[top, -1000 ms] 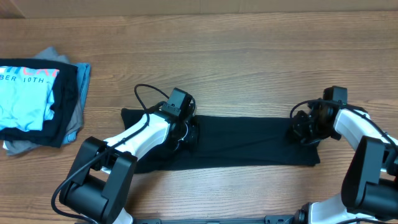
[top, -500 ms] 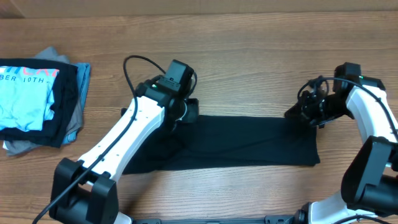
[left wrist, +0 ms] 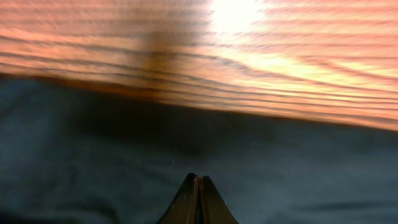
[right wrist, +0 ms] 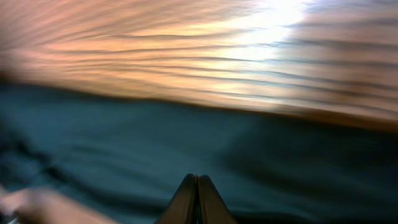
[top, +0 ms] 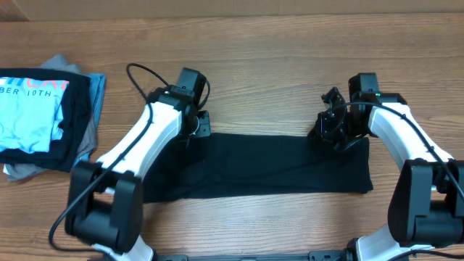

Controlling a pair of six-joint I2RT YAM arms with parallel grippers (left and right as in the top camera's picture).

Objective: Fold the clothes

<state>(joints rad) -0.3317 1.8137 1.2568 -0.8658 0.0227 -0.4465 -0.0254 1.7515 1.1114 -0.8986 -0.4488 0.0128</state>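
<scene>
stack [top: 36,119] far left – then the left gripper [top: 197,129], clenched tight, at the far edge of the black shirt [top: 268,163], a flat strip on the table [top: 290,58]; right gripper [top: 330,130] clenched too, at its far edge, well left of the right corner – pinching cloth or not, can't tell.

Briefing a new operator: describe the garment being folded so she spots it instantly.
On the wooden table, look mid-front. The black garment lies spread as one long flat strip, unlike the stacked pile at the left topped by a light blue T-shirt.
</scene>
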